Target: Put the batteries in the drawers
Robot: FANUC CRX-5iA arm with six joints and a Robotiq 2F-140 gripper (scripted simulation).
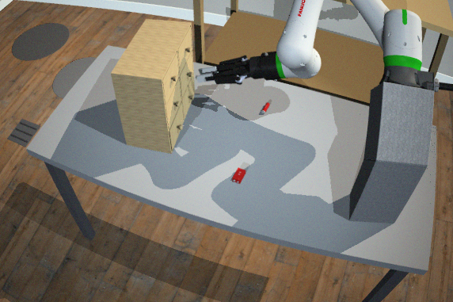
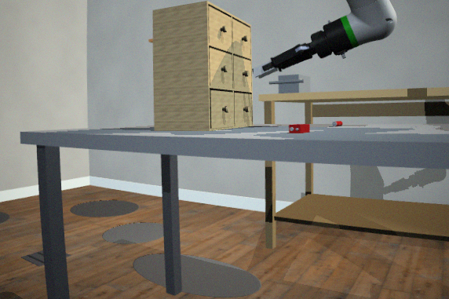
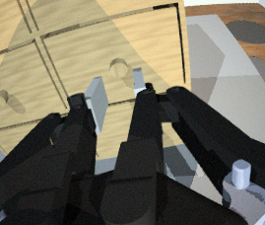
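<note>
From the top view, the small chest (image 1: 152, 86) stands at about nine o'clock on the grey bench (image 1: 71, 125), its six drawers all looking pushed in and facing three o'clock. The gripper (image 1: 203, 74) slants down just off the drawer fronts near the chest's far, twelve-o'clock edge, with nothing in it. The AAA battery (image 1: 265, 107) lies near the middle of the bench toward one o'clock, well apart from the chest, and the nine-volt battery (image 1: 239, 174) lies alone toward six o'clock. In the exterior view the fingers (image 2: 262, 71) sit at middle-row height, close to the right drawer of the middle row (image 2: 242, 74) but not touching it that I can tell; both batteries rest flat on the bench, the nine-volt (image 2: 299, 128) nearer the camera than the AAA cell (image 2: 337, 122). The wrist view shows the two pads (image 3: 97, 101) set narrowly apart, a slim gap between them and nothing held, lined up on either side of that drawer's small round knob (image 3: 120, 67), which sits ahead at twelve o'clock. That knob looks like the right place to take hold: small, rigid, probably slick, so a centred pinch seems wise. The drawer is likely light and free-sliding, so a short straight pull would suit it. Both batteries should be stiff and light; the AAA could roll, so pinching across its middle looks safest, and the boxy nine-volt offers flat sides.
</note>
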